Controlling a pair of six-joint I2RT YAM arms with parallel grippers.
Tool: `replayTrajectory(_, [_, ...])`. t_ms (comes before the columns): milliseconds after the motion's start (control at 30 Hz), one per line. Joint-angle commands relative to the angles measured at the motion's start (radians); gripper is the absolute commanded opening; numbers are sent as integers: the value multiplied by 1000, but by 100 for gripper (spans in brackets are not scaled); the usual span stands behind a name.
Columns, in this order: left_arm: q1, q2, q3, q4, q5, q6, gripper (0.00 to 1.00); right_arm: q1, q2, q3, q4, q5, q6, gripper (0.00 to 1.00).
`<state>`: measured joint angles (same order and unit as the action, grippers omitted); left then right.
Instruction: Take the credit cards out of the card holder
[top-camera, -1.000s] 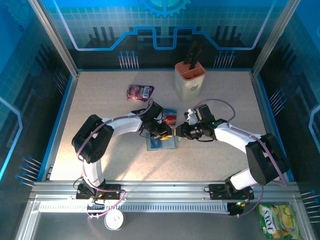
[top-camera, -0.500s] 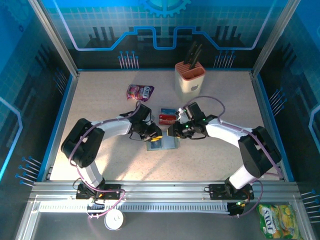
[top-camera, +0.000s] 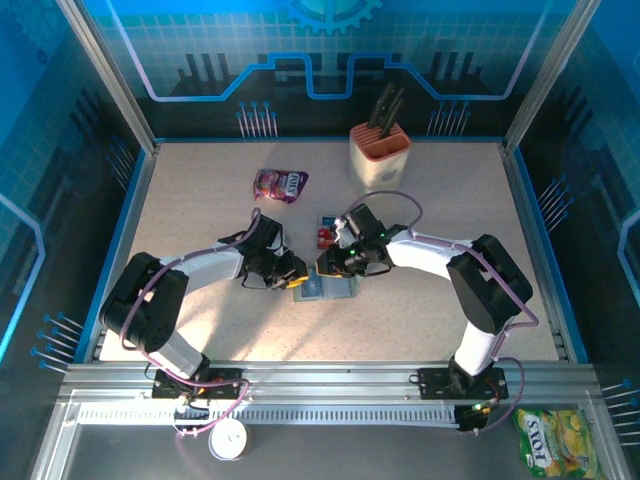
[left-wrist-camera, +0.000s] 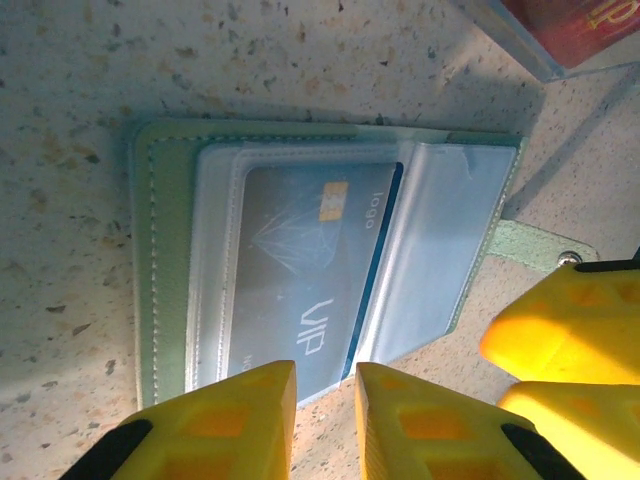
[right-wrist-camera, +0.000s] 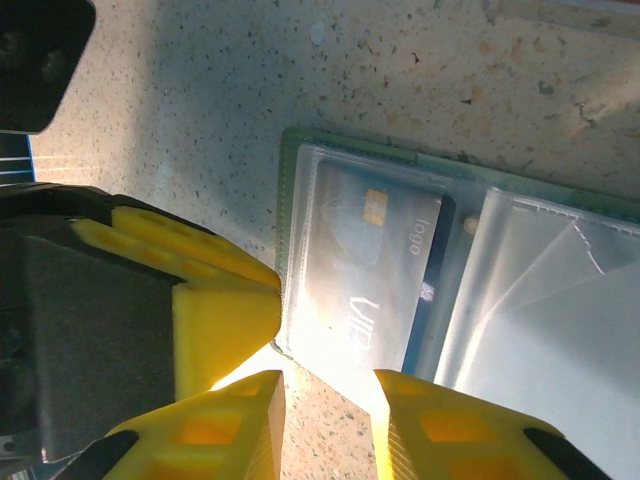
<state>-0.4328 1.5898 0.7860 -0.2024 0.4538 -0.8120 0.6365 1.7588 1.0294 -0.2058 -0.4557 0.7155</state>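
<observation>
The sage-green card holder (top-camera: 338, 291) lies open on the table, its snap tab (left-wrist-camera: 530, 250) out to one side. A blue VIP credit card (left-wrist-camera: 300, 270) sits under a clear sleeve inside it. A red card (left-wrist-camera: 575, 20) and a blue card lie in a clear tray just beyond the card holder. My left gripper (left-wrist-camera: 325, 405) hovers at the holder's left edge, narrowly open with nothing between its fingers. My right gripper (right-wrist-camera: 328, 420) stands open at the same end of the card holder (right-wrist-camera: 290, 170), right beside the left fingers (right-wrist-camera: 215, 300).
A beige knife block (top-camera: 379, 160) stands at the back. A purple snack pouch (top-camera: 280, 183) lies at the back left. A yellow-green snack bag (top-camera: 558, 440) lies off the table at the near right.
Both grippers have shifted left. The left one drew back to the holder's left edge, and the right one came in over the holder. The holder and tray of cards stayed put.
</observation>
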Motion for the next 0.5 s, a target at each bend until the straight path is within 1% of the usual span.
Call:
replayTrajectory(0, [7, -4, -13, -1, 17, 18, 22, 12, 16, 23, -4, -13, 9, 30])
replayTrajectory(167, [7, -8, -26, -8, -10, 17, 18, 12, 42, 33, 0, -24, 5, 30])
replayTrajectory(333, [8, 2, -15, -59, -44, 54, 9, 15, 64, 40, 11, -35, 11, 30])
replayTrajectory(467, [9, 36, 2, -75, -43, 68, 7, 15, 73, 44, 7, -34, 11, 30])
